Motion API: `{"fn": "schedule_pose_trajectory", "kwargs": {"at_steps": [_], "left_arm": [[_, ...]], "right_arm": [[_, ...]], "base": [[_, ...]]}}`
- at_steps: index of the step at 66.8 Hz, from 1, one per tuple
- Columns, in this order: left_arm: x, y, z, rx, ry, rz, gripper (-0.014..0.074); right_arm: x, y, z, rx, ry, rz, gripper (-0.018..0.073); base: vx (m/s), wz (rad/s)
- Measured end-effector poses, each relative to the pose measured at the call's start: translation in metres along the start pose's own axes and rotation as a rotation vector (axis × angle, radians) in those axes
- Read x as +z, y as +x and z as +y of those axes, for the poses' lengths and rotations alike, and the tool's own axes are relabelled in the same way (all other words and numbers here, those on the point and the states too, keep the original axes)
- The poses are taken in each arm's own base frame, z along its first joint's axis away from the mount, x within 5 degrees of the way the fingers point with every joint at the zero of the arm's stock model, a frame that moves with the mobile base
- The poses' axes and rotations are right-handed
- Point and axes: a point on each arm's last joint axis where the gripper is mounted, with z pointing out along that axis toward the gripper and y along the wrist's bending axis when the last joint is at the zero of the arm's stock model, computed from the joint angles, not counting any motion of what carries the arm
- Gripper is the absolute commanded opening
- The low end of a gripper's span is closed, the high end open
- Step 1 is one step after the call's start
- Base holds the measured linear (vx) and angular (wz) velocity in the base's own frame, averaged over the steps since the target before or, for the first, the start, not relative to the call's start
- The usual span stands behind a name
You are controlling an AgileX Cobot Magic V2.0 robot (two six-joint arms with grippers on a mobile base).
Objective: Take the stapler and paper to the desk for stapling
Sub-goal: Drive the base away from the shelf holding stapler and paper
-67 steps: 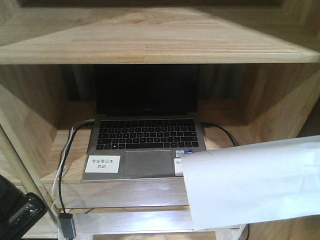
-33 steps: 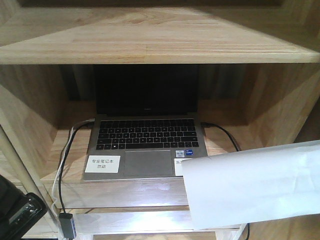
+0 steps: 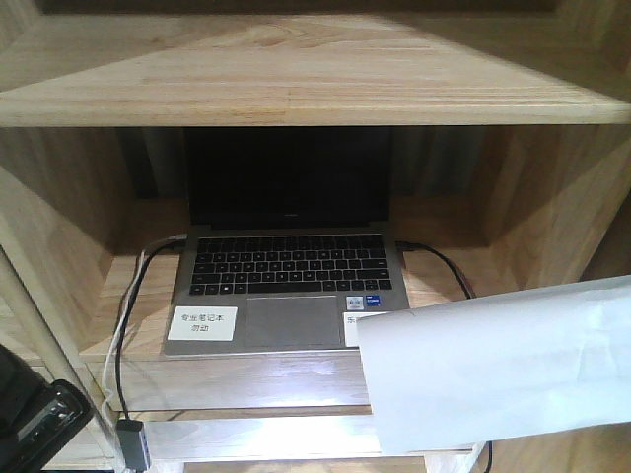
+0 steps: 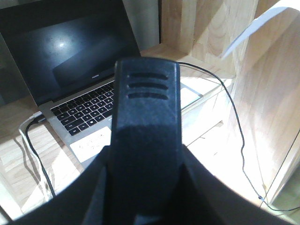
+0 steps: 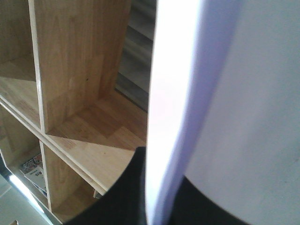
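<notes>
paper (image 3: 503, 370) covers the laptop (image 3: 286, 286) corner — its right edge cropped.

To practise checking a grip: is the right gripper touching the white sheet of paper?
Touching. The right wrist view shows the paper pinched between the dark fingers of the right gripper.

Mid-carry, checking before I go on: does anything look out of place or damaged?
The paper is airborne at right, resting on no surface, bowed and lightly creased. In the front view it covers the laptop's right front corner. Nothing looks spilled or broken.
</notes>
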Motion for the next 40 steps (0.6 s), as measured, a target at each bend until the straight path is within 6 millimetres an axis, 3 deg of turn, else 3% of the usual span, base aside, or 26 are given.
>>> {"fn": "schedule_pose_trajectory", "kwargs": {"at_steps": [40], "left_arm": [[0.0000, 0.0000, 0.0000, -0.001, 0.001, 0.000, -0.0007]], "right_arm": [[0.0000, 0.0000, 0.0000, 0.000, 0.000, 0.000, -0.0005]], "base": [[-0.03, -0.01]]}}
